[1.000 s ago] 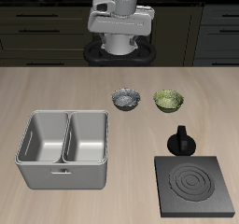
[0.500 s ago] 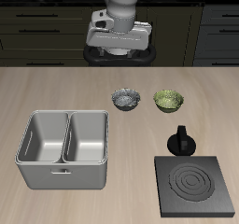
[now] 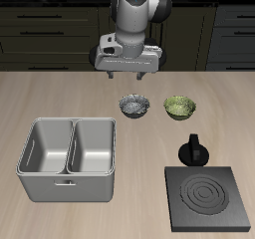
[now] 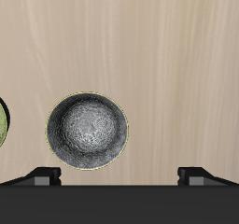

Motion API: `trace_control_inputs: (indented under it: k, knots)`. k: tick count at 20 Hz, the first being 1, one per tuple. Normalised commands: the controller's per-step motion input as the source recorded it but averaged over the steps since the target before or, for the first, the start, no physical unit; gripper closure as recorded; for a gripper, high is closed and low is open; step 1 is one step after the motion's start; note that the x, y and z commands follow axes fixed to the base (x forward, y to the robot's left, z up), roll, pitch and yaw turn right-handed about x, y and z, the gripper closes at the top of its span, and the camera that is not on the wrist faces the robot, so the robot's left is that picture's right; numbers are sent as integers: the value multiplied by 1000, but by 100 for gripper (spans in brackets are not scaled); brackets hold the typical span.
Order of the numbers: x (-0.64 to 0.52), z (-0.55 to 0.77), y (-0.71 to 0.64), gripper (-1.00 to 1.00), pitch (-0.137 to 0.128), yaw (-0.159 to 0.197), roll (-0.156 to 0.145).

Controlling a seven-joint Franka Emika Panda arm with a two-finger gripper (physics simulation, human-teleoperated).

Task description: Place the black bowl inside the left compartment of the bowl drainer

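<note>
The jaws are shown spread apart and empty, held above the desk. The black bowl is seen resting upright on the desk, below the jaws and off their centre line. A sound grasp would be obtained by centring the gap between the fingers over the bowl's rim before descent. One black bowl, one green bowl, one two-compartment drainer, one stove plate and one black knobbed piece are counted.
</note>
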Motion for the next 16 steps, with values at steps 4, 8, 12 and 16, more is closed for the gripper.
trace_control_inputs:
  k: [4,8,12,16]
  knots:
    - [72,-324,-39,-100,43,-17,14]
    - [85,-257,-128,-100,34,-13,-25]
    - [80,-498,-82,-100,88,-15,1]
    - [66,-306,49,-100,49,0,9]
